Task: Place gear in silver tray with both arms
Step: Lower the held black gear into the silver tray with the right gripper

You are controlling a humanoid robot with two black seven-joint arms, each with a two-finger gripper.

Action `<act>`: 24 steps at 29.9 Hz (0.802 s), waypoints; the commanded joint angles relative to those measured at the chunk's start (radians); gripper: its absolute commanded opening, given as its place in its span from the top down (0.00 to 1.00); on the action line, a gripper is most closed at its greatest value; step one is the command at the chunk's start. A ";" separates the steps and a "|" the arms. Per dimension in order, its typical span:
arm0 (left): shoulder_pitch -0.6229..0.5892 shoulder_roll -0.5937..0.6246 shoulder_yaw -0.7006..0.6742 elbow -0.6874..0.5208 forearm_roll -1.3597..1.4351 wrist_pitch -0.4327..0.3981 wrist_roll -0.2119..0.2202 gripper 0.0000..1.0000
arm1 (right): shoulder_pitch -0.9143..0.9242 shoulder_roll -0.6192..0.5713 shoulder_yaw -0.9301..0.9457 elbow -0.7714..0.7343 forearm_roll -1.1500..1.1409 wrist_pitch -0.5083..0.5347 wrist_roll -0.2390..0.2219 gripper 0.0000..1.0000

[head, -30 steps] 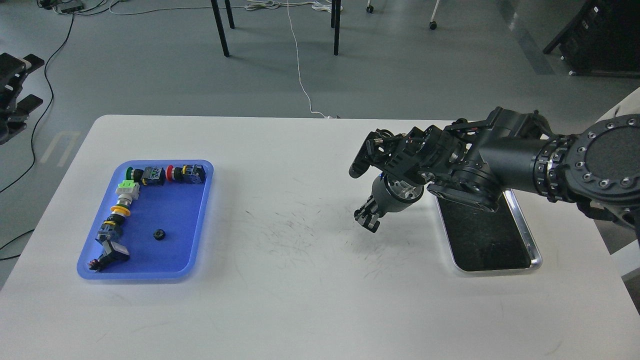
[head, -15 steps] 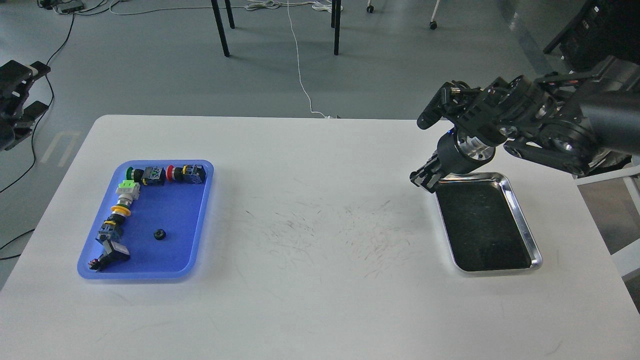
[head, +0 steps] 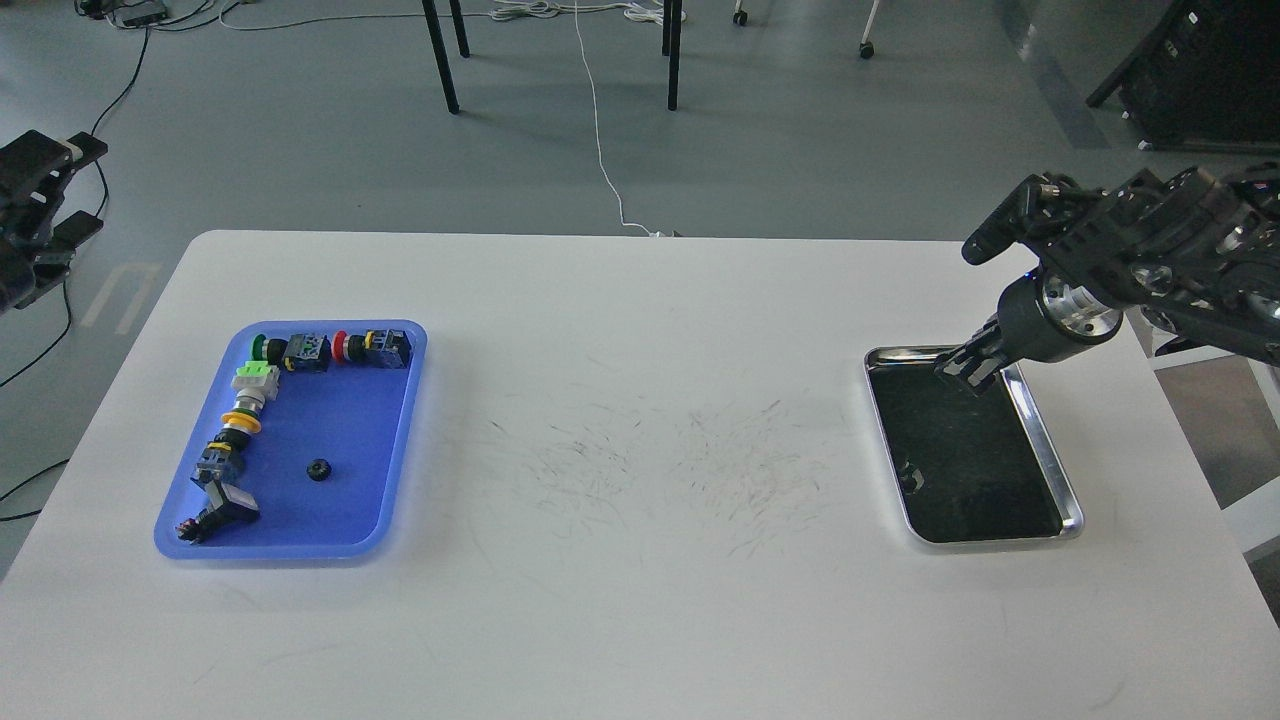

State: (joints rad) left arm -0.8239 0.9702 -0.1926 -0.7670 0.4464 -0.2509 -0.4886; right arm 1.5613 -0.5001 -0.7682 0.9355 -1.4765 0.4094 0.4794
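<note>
Right claw over far end of shiny rectangular silver tray at table's right edge, fingers closed, whether holding anything unreadable; small black gear far left, left claw nearer.

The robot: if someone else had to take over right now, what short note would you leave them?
Right gripper: over the silver tray's far end, closed, too dark to tell if holding anything.
Left gripper: off the table at the far left, state unclear.
The silver tray is empty.
A black gear sits in the blue tray with the switches.
Left to do: put the gear in the silver tray.
</note>
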 commanded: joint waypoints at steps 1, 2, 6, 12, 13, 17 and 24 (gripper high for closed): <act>0.000 0.002 -0.001 0.000 -0.005 -0.002 0.000 0.02 | -0.032 -0.001 0.000 -0.033 -0.001 -0.001 0.001 0.99; 0.000 0.004 -0.001 0.000 -0.011 -0.004 0.000 0.02 | -0.038 -0.001 0.000 -0.037 -0.001 -0.003 0.001 0.99; 0.006 0.007 -0.001 0.000 -0.043 -0.007 0.000 0.02 | -0.055 -0.001 0.000 -0.041 -0.005 -0.008 -0.001 0.99; 0.015 0.002 -0.001 0.000 -0.046 -0.019 0.000 0.02 | -0.099 0.006 0.001 -0.107 -0.005 -0.017 -0.001 0.99; 0.020 0.002 -0.001 0.000 -0.046 -0.018 0.000 0.02 | -0.107 0.006 0.001 -0.115 -0.005 -0.020 -0.001 0.99; 0.028 0.004 -0.001 0.000 -0.051 -0.019 0.000 0.02 | -0.122 0.008 0.001 -0.127 -0.005 -0.023 -0.001 0.99; 0.032 0.007 -0.002 0.000 -0.075 -0.022 0.000 0.02 | -0.168 0.025 0.004 -0.199 -0.005 -0.038 -0.001 0.99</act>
State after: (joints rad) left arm -0.7921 0.9767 -0.1945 -0.7671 0.3743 -0.2727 -0.4887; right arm 1.4092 -0.4872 -0.7649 0.7635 -1.4819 0.3781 0.4785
